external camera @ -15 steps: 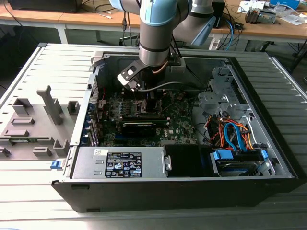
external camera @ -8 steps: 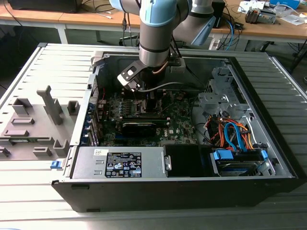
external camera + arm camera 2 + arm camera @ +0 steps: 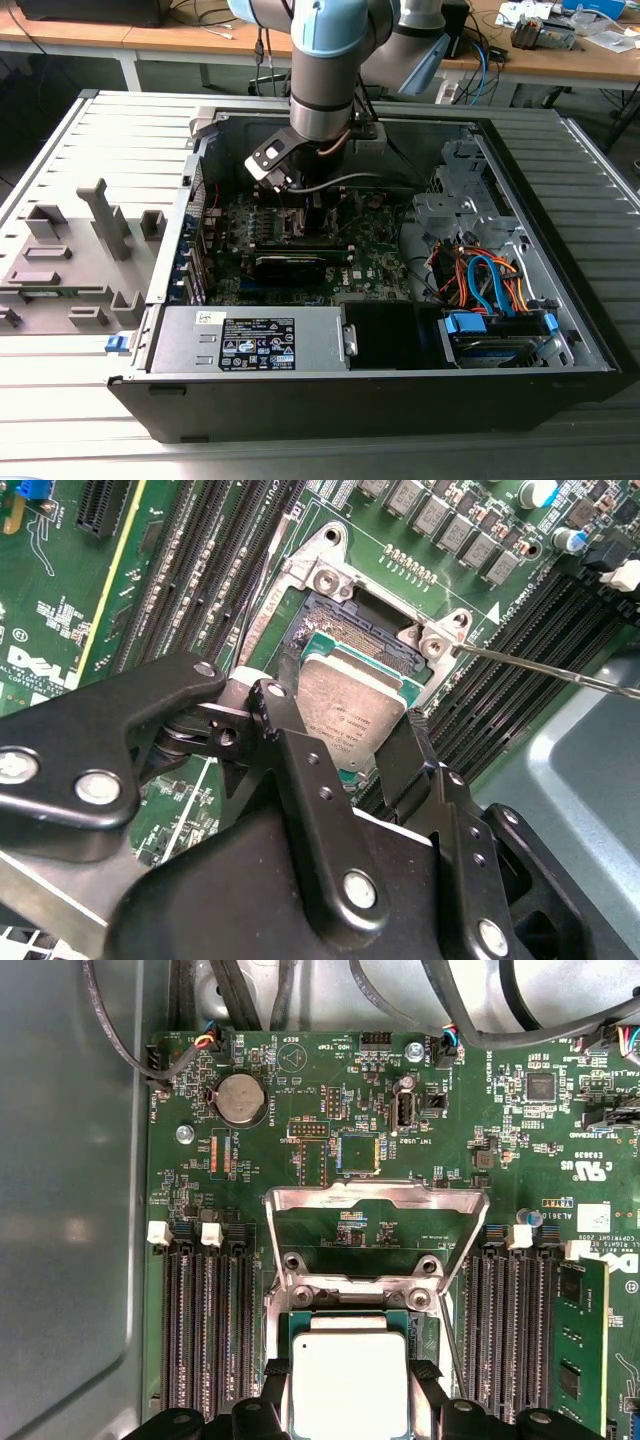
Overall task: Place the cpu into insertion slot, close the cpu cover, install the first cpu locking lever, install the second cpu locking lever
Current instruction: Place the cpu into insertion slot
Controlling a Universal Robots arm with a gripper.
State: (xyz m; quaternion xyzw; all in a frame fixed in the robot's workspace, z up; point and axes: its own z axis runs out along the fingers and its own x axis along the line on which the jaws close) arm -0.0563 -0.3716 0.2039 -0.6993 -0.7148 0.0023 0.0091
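Observation:
The cpu (image 3: 350, 705), a small square chip with a pale metal top, sits between the two black fingers of my gripper (image 3: 345, 735), which is shut on its sides. It hangs tilted right over the insertion slot (image 3: 345, 620), whose dark contact field shows beyond its edge; I cannot tell if they touch. In the first wrist view the cpu (image 3: 348, 1375) lies in my gripper (image 3: 348, 1380), and the cpu cover (image 3: 375, 1197) stands swung open behind the slot. A thin wire locking lever (image 3: 545, 668) sticks out beside the socket. In the exterior view my gripper (image 3: 300, 195) reaches down into the computer case.
Black memory slots (image 3: 205, 1330) flank the socket on both sides. A long black card (image 3: 290, 265), a power supply (image 3: 255, 340) and bundled cables (image 3: 480, 285) fill the case. Grey fixtures (image 3: 70, 260) stand on the table at the exterior view's left.

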